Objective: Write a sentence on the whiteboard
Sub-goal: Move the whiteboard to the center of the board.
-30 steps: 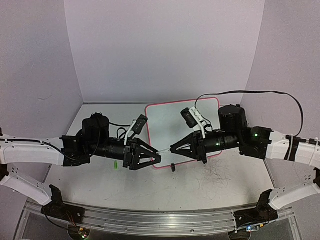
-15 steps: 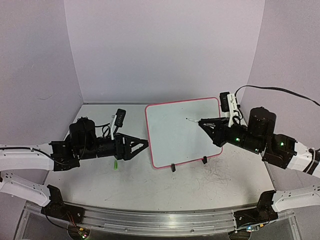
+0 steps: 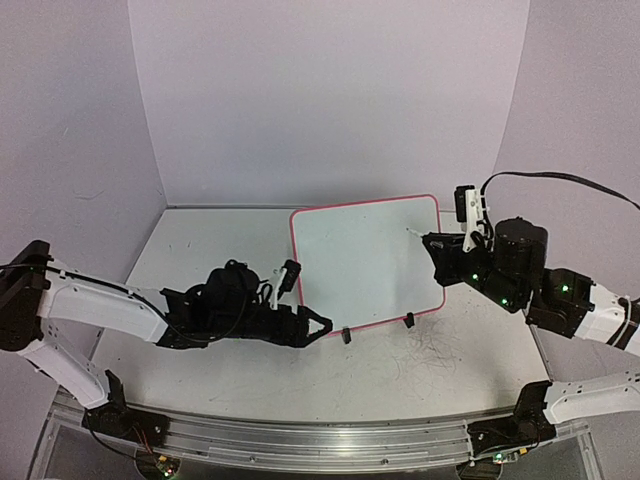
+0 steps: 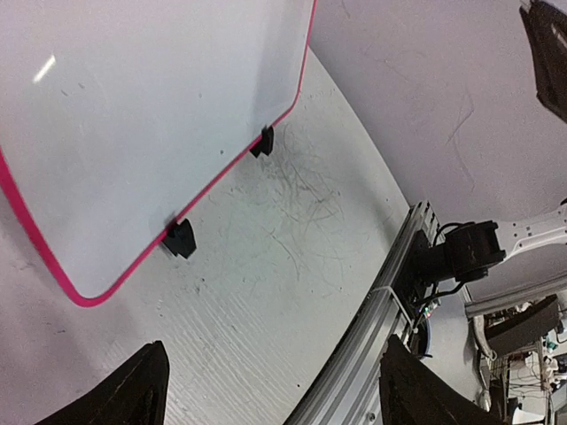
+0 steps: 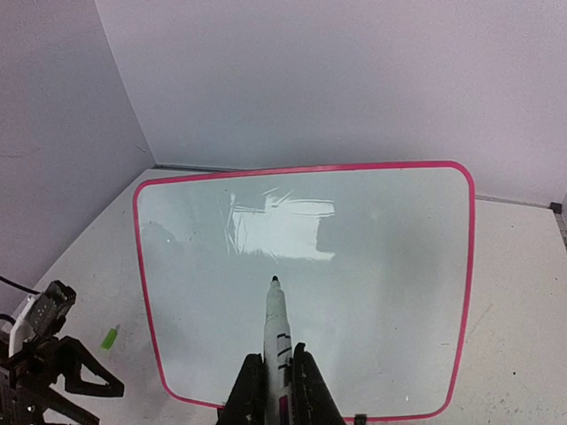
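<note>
The whiteboard (image 3: 360, 265) stands tilted on black clip feet (image 4: 180, 239) with a red-pink rim. Its face is blank; no green sentence shows on it in any view. My right gripper (image 3: 436, 246) is shut on a white marker (image 5: 277, 323), whose dark tip points at the board's middle and hovers over its right part in the top view. The board fills the middle of the right wrist view (image 5: 372, 257). My left gripper (image 3: 318, 327) is open and empty, low over the table beside the board's front-left corner (image 4: 84, 297); its dark fingertips (image 4: 133, 398) show at the bottom.
A small green cap (image 5: 109, 337) lies on the table left of the board. The grey tabletop (image 3: 430, 350) in front of the board carries scribble marks. The metal rail (image 3: 300, 440) runs along the near edge. Purple walls close in on three sides.
My left arm swung from the board's left edge down toward its front-left corner, staying open. My right gripper drew the marker back and to the right over the board.
</note>
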### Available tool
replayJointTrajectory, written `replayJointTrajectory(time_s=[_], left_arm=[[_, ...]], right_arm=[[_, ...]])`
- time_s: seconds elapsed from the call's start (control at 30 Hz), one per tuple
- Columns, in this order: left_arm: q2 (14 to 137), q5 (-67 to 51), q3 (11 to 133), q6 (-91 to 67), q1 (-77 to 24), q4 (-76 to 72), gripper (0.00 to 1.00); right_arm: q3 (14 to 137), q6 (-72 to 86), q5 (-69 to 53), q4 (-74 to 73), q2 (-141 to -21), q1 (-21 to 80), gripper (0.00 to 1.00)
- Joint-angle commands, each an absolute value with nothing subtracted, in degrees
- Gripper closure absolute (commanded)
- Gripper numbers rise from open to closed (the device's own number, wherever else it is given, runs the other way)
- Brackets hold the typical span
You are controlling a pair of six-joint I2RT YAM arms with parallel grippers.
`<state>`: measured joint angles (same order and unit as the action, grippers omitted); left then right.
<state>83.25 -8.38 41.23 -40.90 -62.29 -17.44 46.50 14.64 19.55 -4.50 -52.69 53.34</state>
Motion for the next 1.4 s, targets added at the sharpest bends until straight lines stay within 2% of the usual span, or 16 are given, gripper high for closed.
replayJointTrajectory(time_s=[0.0,0.37,0.57,1.37], left_arm=[[90.6,-3.9,48.4,-45.6,-66.1,-19.0,0.19],[106.7,11.7,57.8,-56.7,-73.1,-17.6,0.19],[113.0,21.5,67.6,-60.8,-75.0,-4.1,0.16],[123.9,25.9,80.2,-57.0,-75.0,-1.0,0.16]], right_arm=[[47.1,13.1,24.8,-6.2,-50.0,53.5,1.00],[43.7,13.8,28.4,-6.3,-40.9,53.5,1.00],[43.0,13.5,27.9,-6.4,-39.0,53.5,1.00],[42.4,12.9,28.2,-7.6,-35.2,53.5,1.00]])
